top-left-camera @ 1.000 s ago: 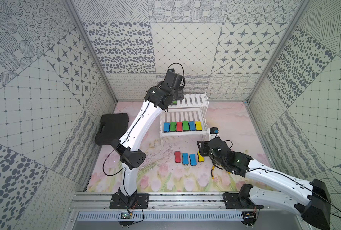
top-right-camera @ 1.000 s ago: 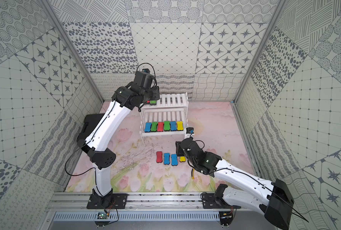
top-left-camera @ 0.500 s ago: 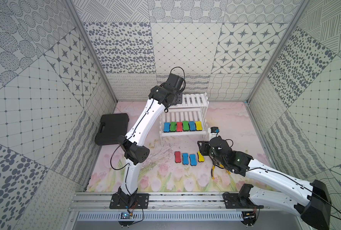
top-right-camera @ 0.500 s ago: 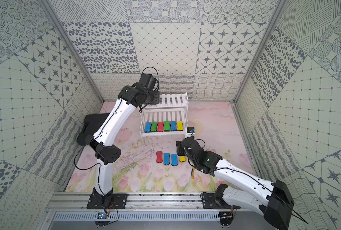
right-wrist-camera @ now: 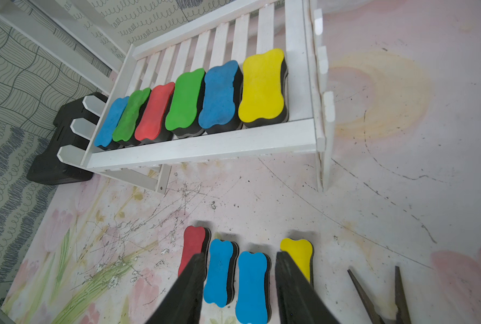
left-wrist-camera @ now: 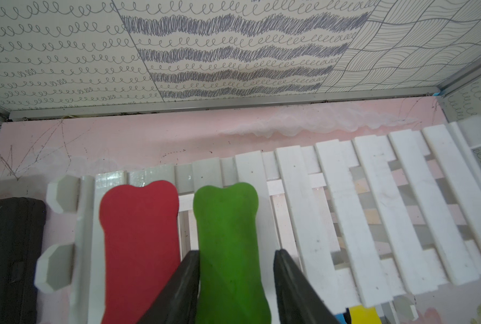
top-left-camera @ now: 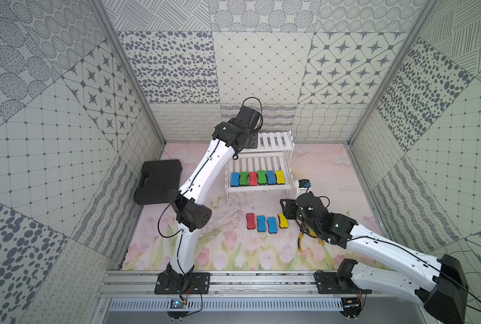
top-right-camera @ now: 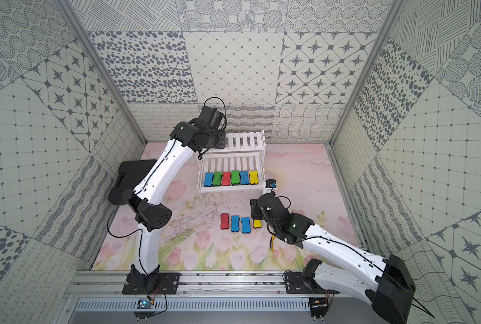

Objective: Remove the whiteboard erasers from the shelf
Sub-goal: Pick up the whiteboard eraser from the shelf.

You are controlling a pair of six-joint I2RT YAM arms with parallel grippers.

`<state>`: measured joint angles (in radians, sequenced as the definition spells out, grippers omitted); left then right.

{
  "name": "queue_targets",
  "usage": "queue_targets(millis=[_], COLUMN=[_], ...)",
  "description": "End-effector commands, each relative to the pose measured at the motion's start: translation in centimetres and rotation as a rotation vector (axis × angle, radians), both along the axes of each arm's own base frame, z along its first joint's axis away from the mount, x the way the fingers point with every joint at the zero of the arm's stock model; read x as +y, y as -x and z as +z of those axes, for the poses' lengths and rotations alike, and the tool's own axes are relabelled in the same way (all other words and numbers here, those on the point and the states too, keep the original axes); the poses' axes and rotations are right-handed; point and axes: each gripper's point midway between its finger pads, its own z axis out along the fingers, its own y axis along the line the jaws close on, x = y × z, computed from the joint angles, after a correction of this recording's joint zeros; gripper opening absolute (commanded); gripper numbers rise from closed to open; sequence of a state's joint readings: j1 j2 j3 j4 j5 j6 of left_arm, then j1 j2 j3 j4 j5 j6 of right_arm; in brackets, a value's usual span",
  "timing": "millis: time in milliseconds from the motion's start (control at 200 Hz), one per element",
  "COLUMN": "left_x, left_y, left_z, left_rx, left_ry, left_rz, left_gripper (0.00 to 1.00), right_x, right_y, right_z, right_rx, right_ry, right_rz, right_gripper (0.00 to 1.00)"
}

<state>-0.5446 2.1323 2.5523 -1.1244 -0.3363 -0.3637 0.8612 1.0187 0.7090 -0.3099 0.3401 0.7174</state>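
On the upper tier of the shelf [left-wrist-camera: 376, 196], the left gripper [left-wrist-camera: 235, 252] straddles the green eraser [left-wrist-camera: 225, 213] across its width, jaws narrowly apart, not yet pinching, seemingly to lift it clear of the red eraser [left-wrist-camera: 141, 238] alongside.

Top views: high, looking down on whole scene; wrist cams close-in, both catching shelf [right-wrist-camera: 205, 146].

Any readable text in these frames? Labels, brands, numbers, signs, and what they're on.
No readable text in any view.
Erasers, shelf, black case: no print visible.
Small white object beside the shelf: any marking is too small to read.
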Motion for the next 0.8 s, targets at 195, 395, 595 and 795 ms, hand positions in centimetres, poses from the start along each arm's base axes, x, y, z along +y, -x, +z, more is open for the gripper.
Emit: queue_targets(millis=[195, 395, 595, 795], left_x=[0.7, 0.4, -0.1, -0.4], left_y=[0.2, 0.2, 0.8, 3.1], left_z=[-2.2, -1.4, 0.9, 4.4], left_rx=[0.055, 0.031, -0.008, -0.07], left_ry=[-0.089, -0.07, 0.007, 0.109], left_rz=[-0.004, -0.008, -0.026, -0.045], left_gripper=[0.43, 0.31, 0.25, 0.24], right_x=[-0.5, -0.7, -1.1, -1.4], right_y=[-0.1, -0.1, -0.3, -0.4], right_z=[-0.5, -0.5, -0.2, 0.2], right_rx=[0.011, 0.011, 0.008, 0.001], right_ry=[-0.019, -0.024, -0.041, -0.054], right_rz=[-0.022, -0.031, -0.047, -0.053], right_gripper=[0.45, 0.45, 0.45, 0.45])
